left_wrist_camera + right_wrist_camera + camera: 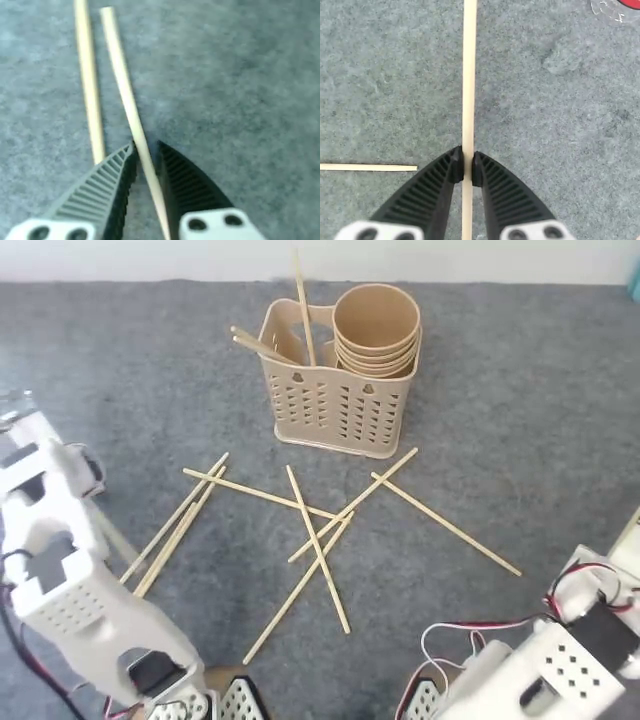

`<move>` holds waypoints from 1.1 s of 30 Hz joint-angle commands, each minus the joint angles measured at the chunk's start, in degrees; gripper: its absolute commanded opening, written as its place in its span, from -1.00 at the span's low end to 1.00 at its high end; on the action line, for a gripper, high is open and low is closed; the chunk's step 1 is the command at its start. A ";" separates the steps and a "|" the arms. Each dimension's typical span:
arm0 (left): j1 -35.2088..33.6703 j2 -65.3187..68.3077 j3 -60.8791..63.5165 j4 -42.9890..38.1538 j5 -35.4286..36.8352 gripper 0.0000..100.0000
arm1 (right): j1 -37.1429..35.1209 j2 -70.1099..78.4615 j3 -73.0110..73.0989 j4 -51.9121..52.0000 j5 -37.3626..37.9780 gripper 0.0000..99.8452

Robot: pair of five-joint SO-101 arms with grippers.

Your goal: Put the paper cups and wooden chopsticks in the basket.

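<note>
Right gripper [467, 162] over a grey mat [560, 125]. The two black ribbed fingers [432, 195] are pressed against opposite sides of a wooden chopstick [469, 75], with their tips touching it and no gap visible. The chopstick runs straight out from between the fingers, in line with the gripper. It is raised off the mat. A second chopstick [370, 167] lies on the mat at a right angle to the first. Its end stops short of the nearer finger and is apart from it. A clear object with a red part [615, 7] sits well away from the gripper and is cut off by the frame, so it cannot be identified.
</note>
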 commanded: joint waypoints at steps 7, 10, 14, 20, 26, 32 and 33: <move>0.26 -7.82 -1.27 8.18 -0.26 -0.98 | -0.13 -1.36 -0.44 0.48 0.44 -0.98; 1.32 -15.21 -1.36 10.11 -0.18 -0.98 | -0.22 -1.45 -1.93 -0.40 0.18 -0.98; 2.73 -26.46 -1.19 11.60 -0.09 -0.98 | -0.48 -1.45 -8.35 -1.19 -0.88 -0.98; 4.13 -42.55 1.54 13.36 -0.09 -0.98 | -2.95 -1.36 -20.04 -1.10 -4.66 -0.98; 5.45 -59.34 13.58 9.67 -0.09 -0.98 | -12.62 -1.36 -28.04 -2.59 -5.27 -0.98; 5.45 -77.63 30.02 3.69 0.00 -0.98 | -22.73 -1.36 -31.30 -13.76 -11.43 -0.98; 5.45 -80.09 32.66 3.96 0.00 -0.98 | -24.40 -1.36 -31.30 -16.04 -11.52 -0.98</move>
